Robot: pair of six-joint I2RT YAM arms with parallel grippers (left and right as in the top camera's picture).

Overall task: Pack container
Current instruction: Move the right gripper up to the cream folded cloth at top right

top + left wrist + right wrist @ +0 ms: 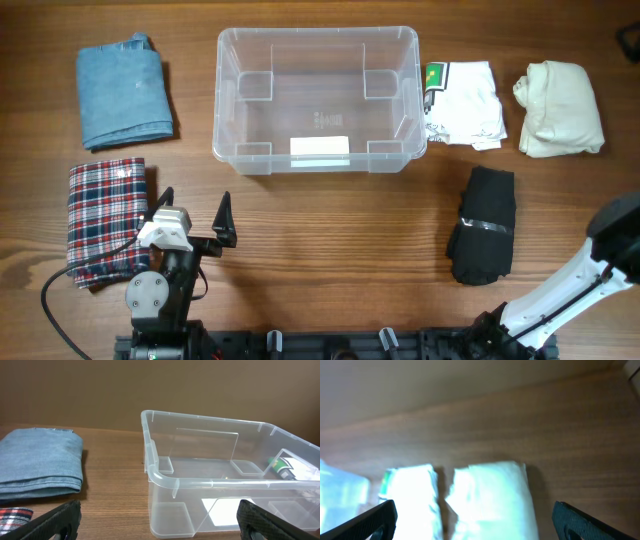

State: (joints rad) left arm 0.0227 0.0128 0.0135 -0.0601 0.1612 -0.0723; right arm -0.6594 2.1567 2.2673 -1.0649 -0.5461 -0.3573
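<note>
Your left gripper [195, 210] is spread wide and holds nothing. It sits low over the bench [330, 230], just beside the folded plaid garment [105, 220] and facing the container [225, 95]. Your right gripper [472, 510] is also fully spread and empty. Its wrist view looks across at the white printed garment [465, 103] and the cream garment [560, 108], both washed out by glare.

Expect the trouble to come from the cloth. A pinch that catches only the top layer would let a fold fall open, and the piece could then drape over the rim instead of dropping inside. The container looks light, so a finger or a dragged garment hitting its wall would likely push it across the bench. The glare in the right wrist view makes edges hard to judge there, so use the overhead view. The folded black garment [483, 238] lies nearest your right arm and the folded denim [122, 92] lies off to the far left.

The container stands upright at the back centre of the bench, between the denim and the white printed garment. It is clear and rectangular with rounded corners, a thick rim and a white label [320, 150] at its near side. Nothing is inside it.
</note>
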